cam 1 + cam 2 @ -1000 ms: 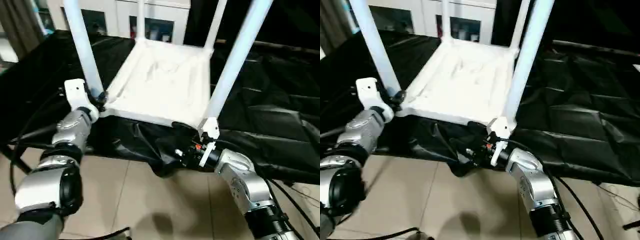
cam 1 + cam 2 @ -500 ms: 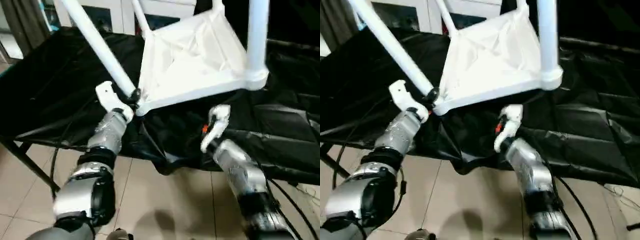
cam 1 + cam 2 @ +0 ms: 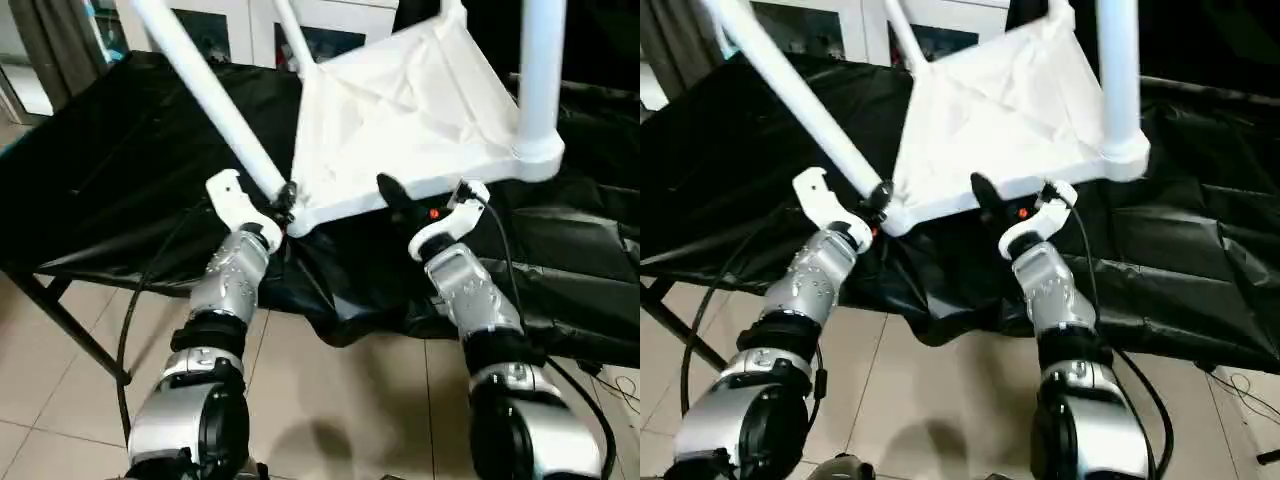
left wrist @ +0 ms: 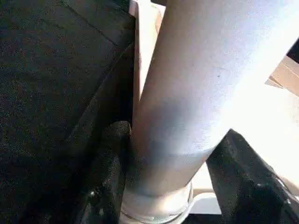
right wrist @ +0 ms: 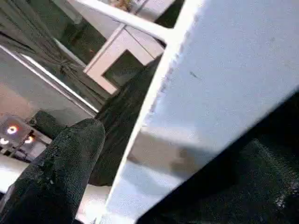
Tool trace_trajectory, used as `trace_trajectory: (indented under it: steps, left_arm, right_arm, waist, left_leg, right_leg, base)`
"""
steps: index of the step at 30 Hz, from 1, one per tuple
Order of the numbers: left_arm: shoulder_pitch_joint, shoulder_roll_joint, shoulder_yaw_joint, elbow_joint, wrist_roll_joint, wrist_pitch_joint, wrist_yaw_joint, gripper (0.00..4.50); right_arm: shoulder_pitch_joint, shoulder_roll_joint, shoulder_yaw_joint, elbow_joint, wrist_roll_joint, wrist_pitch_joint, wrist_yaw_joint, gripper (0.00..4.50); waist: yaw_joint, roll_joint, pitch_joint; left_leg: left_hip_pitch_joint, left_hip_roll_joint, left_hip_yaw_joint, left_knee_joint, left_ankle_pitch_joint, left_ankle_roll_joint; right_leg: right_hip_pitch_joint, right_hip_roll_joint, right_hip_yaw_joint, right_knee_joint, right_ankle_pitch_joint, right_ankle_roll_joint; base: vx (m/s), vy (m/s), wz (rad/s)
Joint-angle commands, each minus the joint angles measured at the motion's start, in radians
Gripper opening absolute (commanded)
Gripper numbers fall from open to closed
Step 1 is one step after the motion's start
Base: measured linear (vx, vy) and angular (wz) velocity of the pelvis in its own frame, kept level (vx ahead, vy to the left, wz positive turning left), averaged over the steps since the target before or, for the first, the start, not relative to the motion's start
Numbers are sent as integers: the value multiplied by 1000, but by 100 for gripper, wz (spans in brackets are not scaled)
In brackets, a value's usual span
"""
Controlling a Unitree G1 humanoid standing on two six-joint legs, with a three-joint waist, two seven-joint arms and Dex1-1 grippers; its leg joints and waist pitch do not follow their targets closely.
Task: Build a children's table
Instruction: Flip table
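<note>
The small white plastic children's table (image 3: 400,110) lies upside down on the black-draped surface (image 3: 110,170), its near leg clamped in the left end effector (image 3: 283,196), so the wide-open right end effector (image 3: 425,205) should grip the rim firmly before turning.

White children's table (image 3: 400,110) on black cloth (image 3: 110,170) (plain, unpatterned).

Two silver forearms reaching forward and upward, side by side. Left gripper (image 3: 285,196) closed around the base of a table leg (image 4: 205,88), black fingers (image 4: 110,172) pressed on either side of it. Right gripper (image 3: 425,205) spread wide at the near rim of the tabletop (image 3: 400,110), one black finger (image 5: 56,172) above the rim, the other below; wrist rolled inward.
</note>
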Motion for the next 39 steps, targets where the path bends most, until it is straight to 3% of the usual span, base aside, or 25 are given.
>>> trace_trajectory:
  steps: [1, 2, 4, 8, 11, 16, 23, 24, 27, 28, 29, 33, 39]
  left_arm:
    - [-7, -38, 5, -77, -63, 17, -13, 224]
    - [3, -41, -1, -98, -62, 30, -9, 224]
    - [13, -43, -7, -115, -61, 40, -9, 224]
    - [40, -49, -28, -166, -56, 71, -14, 224]
    - [48, -49, -36, -179, -56, 80, -17, 224]
    - [67, -51, -44, -224, -53, 110, -10, 224]
    - [73, -43, -61, -238, -51, 126, -35, 224]
    - [74, -41, -64, -239, -48, 128, -37, 224]
    - [77, -40, -69, -241, -44, 134, -40, 224]
    - [77, -40, -70, -243, -43, 139, -40, 224]
    - [77, -39, -71, -243, -43, 143, -40, 224]
    - [75, -37, -73, -239, -45, 149, -42, 224]
    - [73, -32, -74, -228, -33, 147, -13, 224]
  right_arm:
    - [-57, -23, -40, 60, 26, -27, -23, 450]
    - [-83, -28, -57, 91, 36, -33, -22, 450]
    - [-113, -35, -74, 125, 45, -37, -26, 450]
    - [-190, -57, -122, 222, 59, -62, -35, 450]
    - [-215, -63, -143, 250, 75, -62, -27, 413]
    - [-250, -75, -129, 329, 26, -48, -1, 382]
    - [-257, -81, -136, 355, 17, -67, -2, 302]
    - [-259, -83, -138, 359, 16, -71, -2, 302]
    - [-266, -90, -141, 369, 9, -80, 0, 287]
    - [-270, -95, -148, 376, 2, -85, 1, 263]
    - [-274, -99, -157, 379, 0, -91, 0, 263]
    - [-280, -108, -164, 384, 2, -102, -4, 228]
    - [-287, -119, -158, 387, -11, -127, -12, 214]
  waist:
    - [-7, -15, -87]
    - [-6, -12, -86]
    - [-8, -17, -85]
    - [-10, -20, -87]
    - [-12, -22, -84]
    - [-18, -28, -81]
    - [-20, -24, -77]
    - [-18, -19, -78]
    - [-19, -19, -78]
    - [-20, -19, -78]
    - [-19, -15, -79]
    - [-20, -15, -78]
    - [-19, -15, -80]
  left_leg:
    - [33, 59, -20, -64, 15, 122]
    - [33, 57, -18, -63, 7, 121]
    - [32, 57, -17, -63, 2, 124]
    - [30, 56, -16, -57, 47, 149]
    - [31, 57, -16, -56, 62, 164]
    - [27, 58, -17, -57, 53, 166]
    - [30, 59, -17, -58, 52, 169]
    - [31, 59, -17, -58, 51, 167]
    - [32, 59, -16, -58, 43, 160]
    - [32, 59, -17, -58, 46, 161]
    - [32, 59, -17, -58, 45, 160]
    - [32, 59, -17, -58, 43, 160]
    - [33, 60, -17, -58, 43, 160]
  right_leg:
    - [60, -65, 37, -54, 110, -310]
    - [60, -64, 37, -56, 99, -308]
    - [60, -63, 38, -57, 95, -306]
    - [59, -61, 36, -48, 135, -311]
    - [56, -59, 35, -47, 152, -314]
    - [58, -61, 35, -48, 129, -322]
    - [55, -60, 36, -49, 123, -323]
    - [55, -61, 35, -49, 124, -323]
    - [55, -60, 35, -50, 124, -326]
    - [56, -60, 35, -49, 134, -330]
    - [55, -61, 35, -49, 133, -332]
    - [57, -60, 35, -48, 141, -335]
    - [57, -60, 35, -48, 147, -339]
  base:
    - [0, 0, 0]
    - [0, 0, 0]
    - [0, 0, 0]
    - [0, 0, 0]
    - [0, 0, 0]
    - [0, 0, 0]
    - [0, 0, 0]
    - [0, 0, 0]
    - [0, 0, 0]
    - [0, 0, 0]
    - [0, 0, 0]
    - [0, 0, 0]
    - [0, 0, 0]
